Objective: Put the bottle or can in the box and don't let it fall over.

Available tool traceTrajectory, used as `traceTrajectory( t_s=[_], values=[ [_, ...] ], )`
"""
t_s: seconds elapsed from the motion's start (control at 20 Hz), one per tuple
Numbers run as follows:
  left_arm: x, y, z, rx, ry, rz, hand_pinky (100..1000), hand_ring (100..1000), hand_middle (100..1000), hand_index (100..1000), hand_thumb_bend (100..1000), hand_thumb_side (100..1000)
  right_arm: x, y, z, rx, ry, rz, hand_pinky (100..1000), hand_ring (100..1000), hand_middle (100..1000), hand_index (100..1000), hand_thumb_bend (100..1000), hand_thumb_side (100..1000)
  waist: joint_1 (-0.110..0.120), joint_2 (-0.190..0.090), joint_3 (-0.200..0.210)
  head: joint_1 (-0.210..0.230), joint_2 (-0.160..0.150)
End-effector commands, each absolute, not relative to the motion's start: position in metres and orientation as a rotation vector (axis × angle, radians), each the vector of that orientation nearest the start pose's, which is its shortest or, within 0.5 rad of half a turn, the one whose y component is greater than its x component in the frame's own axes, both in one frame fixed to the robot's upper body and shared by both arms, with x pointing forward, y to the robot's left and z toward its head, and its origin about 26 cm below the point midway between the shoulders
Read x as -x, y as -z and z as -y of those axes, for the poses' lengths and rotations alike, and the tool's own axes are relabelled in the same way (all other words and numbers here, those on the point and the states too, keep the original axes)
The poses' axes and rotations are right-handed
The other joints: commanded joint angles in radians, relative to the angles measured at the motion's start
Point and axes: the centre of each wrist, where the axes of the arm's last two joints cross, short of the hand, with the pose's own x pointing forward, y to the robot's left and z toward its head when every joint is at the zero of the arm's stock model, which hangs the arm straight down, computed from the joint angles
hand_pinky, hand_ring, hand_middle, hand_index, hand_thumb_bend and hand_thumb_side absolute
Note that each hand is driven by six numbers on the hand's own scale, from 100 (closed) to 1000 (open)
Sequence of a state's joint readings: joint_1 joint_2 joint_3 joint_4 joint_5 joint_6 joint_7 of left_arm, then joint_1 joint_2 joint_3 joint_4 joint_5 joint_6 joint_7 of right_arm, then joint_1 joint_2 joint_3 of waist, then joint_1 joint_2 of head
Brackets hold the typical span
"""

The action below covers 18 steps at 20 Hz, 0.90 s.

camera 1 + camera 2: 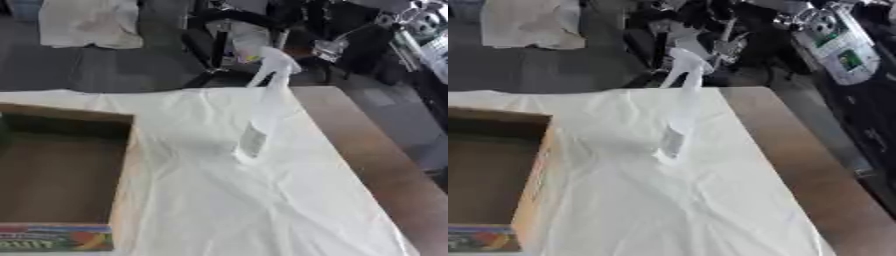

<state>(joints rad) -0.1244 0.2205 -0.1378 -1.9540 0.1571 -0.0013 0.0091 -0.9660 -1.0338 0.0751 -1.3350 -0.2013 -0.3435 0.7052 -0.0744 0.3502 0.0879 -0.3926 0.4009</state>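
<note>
Table (385, 165) running from the lower edge to mid-frame, bare brown wood showing only along the right side, near end cut off by the frame. Cloth (227, 200), white and creased, spread over the rest, hiding the tabletop beneath. Box (61, 175) at left on the cloth, open-topped brown cardboard, inside in shadow; left wall cut off by the frame edge, near wall bearing a colourful printed panel too blurred to read. Bottle (262, 115) upright on the cloth, right of the box and well apart from it, nearer the far edge of the table; tall, slim, pale, with a trigger spray head at top. Body nearly the same white as the cloth, so outline hard to trace; base only faintly marked by a slight shadow. Contents not discernible. Beyond the table, grey floor with a pale sheet at upper left and dark, cluttered equipment at upper right, too blurred to identify. No robot hand to be made out in either eye view, left or right, so open or closed impossible to say.
</note>
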Motion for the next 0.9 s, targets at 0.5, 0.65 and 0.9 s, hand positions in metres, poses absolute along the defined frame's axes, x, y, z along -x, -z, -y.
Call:
traceTrajectory(
  t_s=[0.5, 0.65, 0.9],
  values=[
    [-0.2814, -0.1302, -0.2258, 0.175, 0.248, 2.051, 855, 813, 766, 807, 169, 836, -0.3632, -0.4198, 0.4071, 0.525, -1.472, 2.021, 833, 834, 808, 862, 100, 339, 0.004, -0.007, 0.002, -0.004, -0.007],
    [-0.2813, -0.1303, -0.2257, 0.175, 0.249, 2.051, 855, 813, 766, 806, 169, 836, -0.3645, -0.4188, 0.4078, 0.529, -1.465, 2.015, 833, 833, 807, 862, 100, 341, 0.005, -0.005, 0.003, -0.004, -0.008],
    [-0.2815, -0.1305, -0.2253, 0.176, 0.253, 2.052, 855, 813, 766, 806, 169, 839, -0.3670, -0.4166, 0.4083, 0.534, -1.460, 2.001, 832, 832, 805, 862, 100, 359, 0.004, 0.000, 0.005, -0.005, -0.007]
  ],
)
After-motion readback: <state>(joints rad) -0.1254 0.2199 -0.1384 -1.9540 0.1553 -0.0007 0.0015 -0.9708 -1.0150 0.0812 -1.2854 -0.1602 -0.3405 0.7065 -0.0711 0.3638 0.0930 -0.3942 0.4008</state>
